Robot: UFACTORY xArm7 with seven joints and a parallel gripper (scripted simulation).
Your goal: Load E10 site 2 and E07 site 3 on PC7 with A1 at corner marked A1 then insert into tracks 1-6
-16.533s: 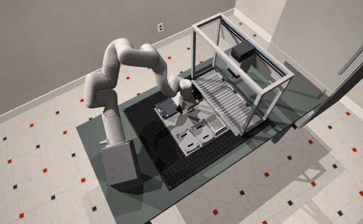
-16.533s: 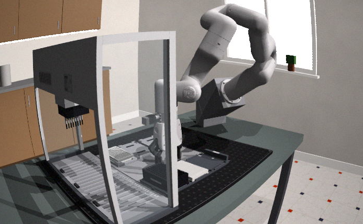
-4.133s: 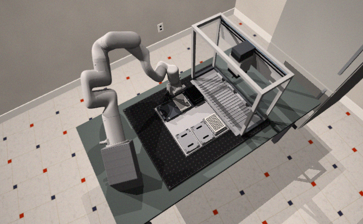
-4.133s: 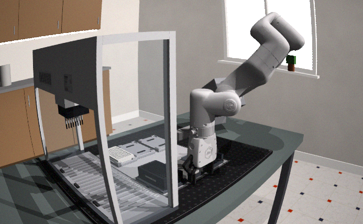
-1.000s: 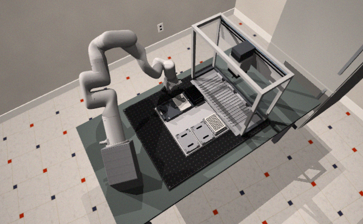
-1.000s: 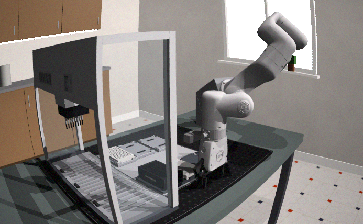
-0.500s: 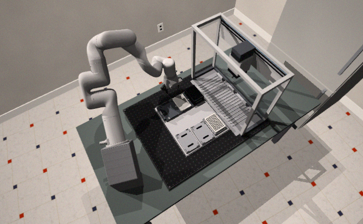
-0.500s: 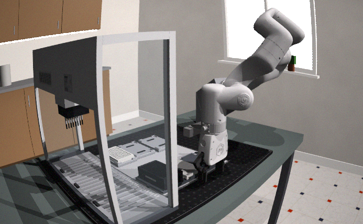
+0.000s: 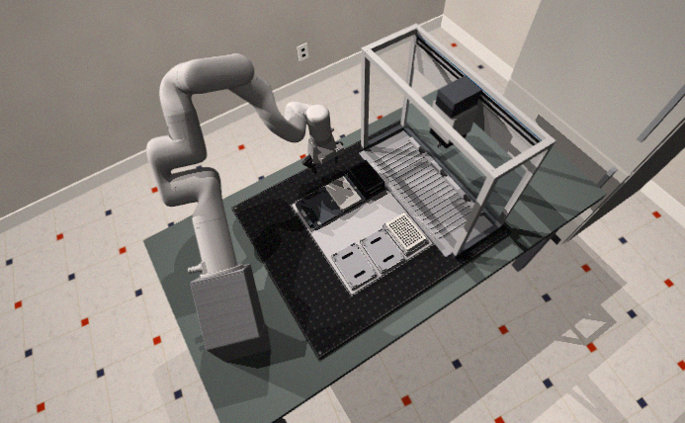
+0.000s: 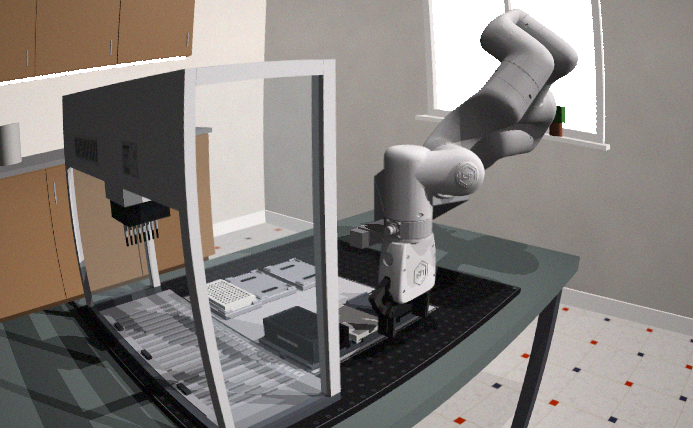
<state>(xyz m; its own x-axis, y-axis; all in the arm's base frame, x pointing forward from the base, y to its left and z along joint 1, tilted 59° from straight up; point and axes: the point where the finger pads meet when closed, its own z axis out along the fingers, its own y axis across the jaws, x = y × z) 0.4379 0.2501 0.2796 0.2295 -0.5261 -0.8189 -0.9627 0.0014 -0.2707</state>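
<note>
The gripper (image 10: 399, 313) stood fully open and held nothing, its fingers pointing down beside the middle of the carrier (image 9: 328, 202). The carrier lay on the pale apron (image 9: 358, 225), in front of the rails (image 9: 421, 184) and not yet in them. On it, at the end nearest the rails, sat the dark deep block (image 10: 291, 332). Beside the apron, the nest nearest the rails held the white plate (image 9: 406, 231). The two nests (image 9: 370, 257) farther from the rails showed bare slotted floors.
</note>
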